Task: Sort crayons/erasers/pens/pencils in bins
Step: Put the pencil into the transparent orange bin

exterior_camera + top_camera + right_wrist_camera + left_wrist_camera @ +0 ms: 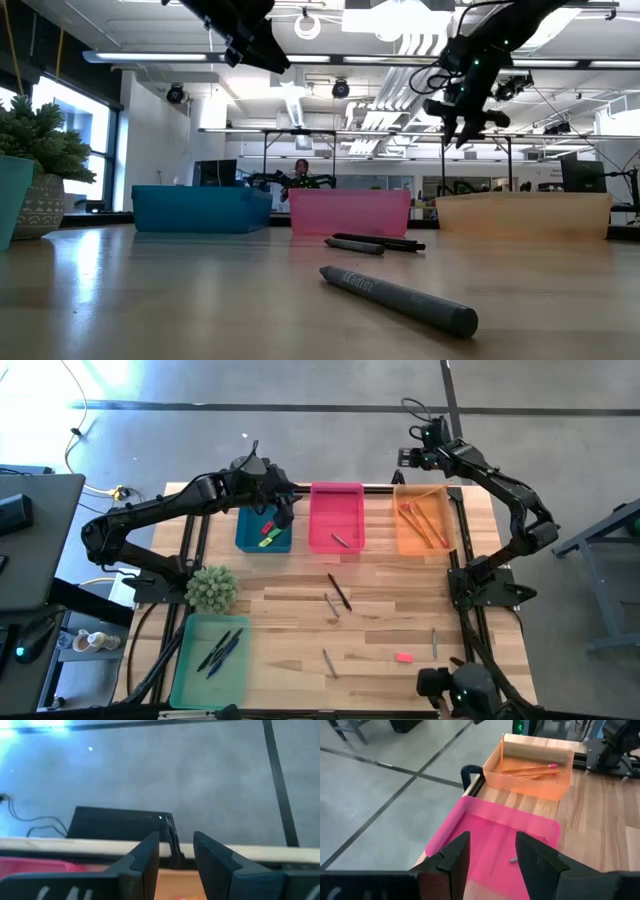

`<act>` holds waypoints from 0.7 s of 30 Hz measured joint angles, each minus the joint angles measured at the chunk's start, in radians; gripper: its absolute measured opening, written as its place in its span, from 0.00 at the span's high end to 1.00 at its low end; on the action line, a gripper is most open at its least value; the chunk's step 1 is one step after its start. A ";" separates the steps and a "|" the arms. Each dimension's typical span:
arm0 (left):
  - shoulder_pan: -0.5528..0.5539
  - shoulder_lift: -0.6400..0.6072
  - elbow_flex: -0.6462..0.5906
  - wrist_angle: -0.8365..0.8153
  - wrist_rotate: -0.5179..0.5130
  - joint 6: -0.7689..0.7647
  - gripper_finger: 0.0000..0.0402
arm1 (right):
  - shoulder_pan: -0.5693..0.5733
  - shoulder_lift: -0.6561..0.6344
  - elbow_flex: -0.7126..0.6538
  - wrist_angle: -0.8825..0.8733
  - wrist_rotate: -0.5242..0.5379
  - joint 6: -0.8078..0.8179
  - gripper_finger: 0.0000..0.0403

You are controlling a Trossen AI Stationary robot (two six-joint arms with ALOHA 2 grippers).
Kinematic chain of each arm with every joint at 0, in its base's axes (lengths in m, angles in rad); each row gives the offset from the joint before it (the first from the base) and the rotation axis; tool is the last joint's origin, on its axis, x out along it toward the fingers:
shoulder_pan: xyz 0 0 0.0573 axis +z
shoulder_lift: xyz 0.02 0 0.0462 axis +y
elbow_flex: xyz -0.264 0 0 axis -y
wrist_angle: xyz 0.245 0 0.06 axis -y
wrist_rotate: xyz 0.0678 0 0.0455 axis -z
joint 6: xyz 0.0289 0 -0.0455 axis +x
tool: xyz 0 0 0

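Four bins stand on the table: blue [264, 536] with erasers [268, 532], pink [336, 518] with one grey crayon [341, 541], orange [425, 522] with pencils [424, 523], and light green [210, 657] with pens [222, 651]. Loose on the wood lie a black pen [340, 592], three grey crayons [331, 605] [328, 662] [434, 642] and a pink eraser [404, 656]. My left gripper [492, 845] hangs open and empty above the gap between the blue and pink bins. My right gripper [176, 842] is open and empty, high over the orange bin's far edge.
A potted plant [211, 588] stands left of the table's middle, beside the green bin. Dark frame rails [455, 560] run along the table's sides. In the low view a grey crayon [398, 298] lies close to the camera, with open wood around the loose items.
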 joint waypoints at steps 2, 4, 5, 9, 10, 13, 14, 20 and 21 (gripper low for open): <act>0.001 0.000 0.000 0.000 -0.001 0.000 0.64 | -0.001 0.016 0.000 0.029 -0.004 -0.005 0.72; 0.001 0.000 0.000 0.000 -0.001 0.000 0.64 | -0.001 0.036 0.001 0.051 -0.010 -0.026 0.72; 0.002 0.000 0.000 0.000 -0.001 0.001 0.64 | -0.001 0.048 0.009 0.043 -0.011 -0.038 0.72; 0.004 0.000 0.000 0.000 -0.001 0.001 0.64 | -0.001 0.107 0.100 -0.053 0.007 -0.112 0.72; 0.004 0.000 0.000 0.000 -0.002 0.001 0.64 | -0.001 0.122 0.132 -0.089 0.024 -0.129 0.72; 0.004 0.000 0.000 -0.001 -0.007 0.001 0.64 | -0.003 0.167 0.214 -0.216 0.072 -0.167 0.72; 0.004 0.000 0.000 -0.001 -0.010 0.001 0.64 | -0.006 0.180 0.235 -0.259 0.085 -0.172 0.72; 0.004 0.000 0.000 -0.002 -0.024 0.001 0.64 | -0.031 0.248 0.275 -0.482 0.097 -0.151 0.72; 0.004 0.000 0.000 -0.003 -0.024 0.001 0.64 | -0.034 0.256 0.275 -0.502 0.090 -0.148 0.72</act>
